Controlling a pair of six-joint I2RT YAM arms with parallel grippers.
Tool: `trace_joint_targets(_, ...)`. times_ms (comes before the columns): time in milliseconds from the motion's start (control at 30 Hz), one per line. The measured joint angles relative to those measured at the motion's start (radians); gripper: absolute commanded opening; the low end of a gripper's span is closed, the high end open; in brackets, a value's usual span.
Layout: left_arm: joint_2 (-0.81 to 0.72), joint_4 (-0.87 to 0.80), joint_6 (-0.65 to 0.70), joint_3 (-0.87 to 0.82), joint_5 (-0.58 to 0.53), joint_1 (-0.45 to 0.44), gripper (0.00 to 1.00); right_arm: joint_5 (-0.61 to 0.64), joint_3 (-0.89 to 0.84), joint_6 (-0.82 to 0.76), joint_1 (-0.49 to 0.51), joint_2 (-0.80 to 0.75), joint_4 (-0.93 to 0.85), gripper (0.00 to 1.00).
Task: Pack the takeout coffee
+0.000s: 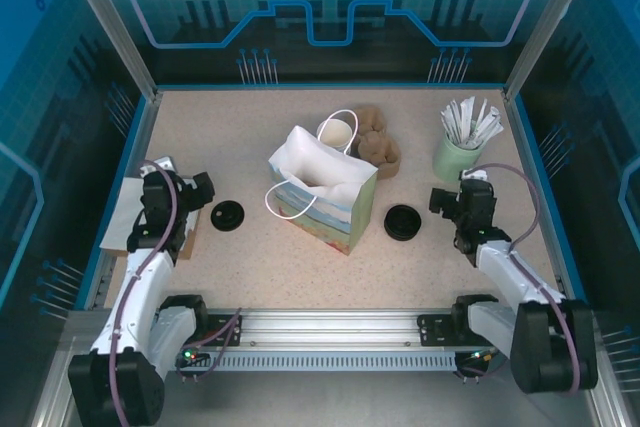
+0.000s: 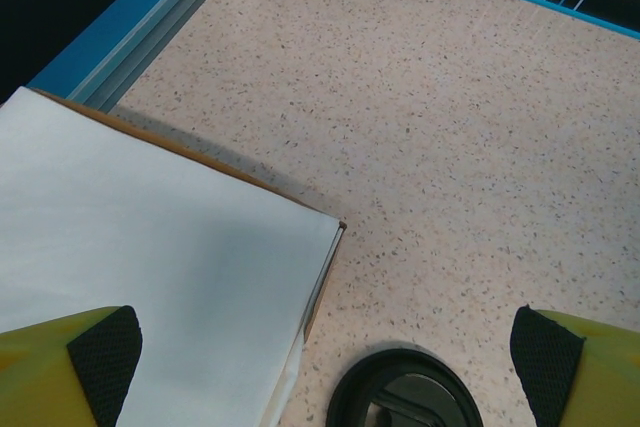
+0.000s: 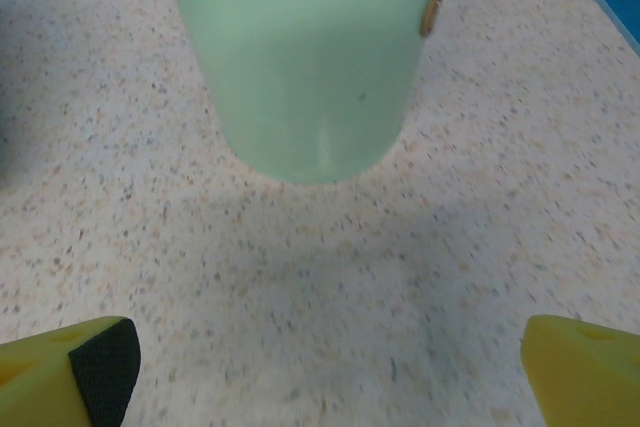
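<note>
We are seeing the left hand (image 1: 183,185) spread wide left of the paper bag (image 1: 320,192), the right hand (image 1: 465,194) wide right of it, a cup (image 1: 337,134) just behind.

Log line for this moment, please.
left gripper open, near black lid | right gripper open, facing pale-green packet cup | takeout coffee behind paper bag, unlidded, not packed
</note>
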Motion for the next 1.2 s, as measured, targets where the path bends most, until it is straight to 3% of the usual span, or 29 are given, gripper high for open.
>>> trace_joint_targets(333, 0.021, 0.199, 0.089, -0.077, 0.022, 0.005, 0.99, -0.112, -0.049, -0.051, -0.061, 0.225, 0.471, 1.0)
trace_joint_targets(567, 0.084, 0.325, 0.092, -0.126, 0.073, 0.005, 0.99, -0.182, -0.052, -0.106, -0.017, 0.385, 0.697, 1.0)
trace_joint_targets(933, 0.195, 0.51, 0.092, -0.162, 0.151, 0.005, 0.99, -0.137, 0.018, -0.157, 0.046, 0.429, 0.67, 1.0)
trace_joint_targets(1200, 0.424, 0.771, 0.098, -0.189, 0.223, -0.02, 0.99, -0.121, 0.018, -0.165, 0.046, 0.429, 0.665, 1.0)
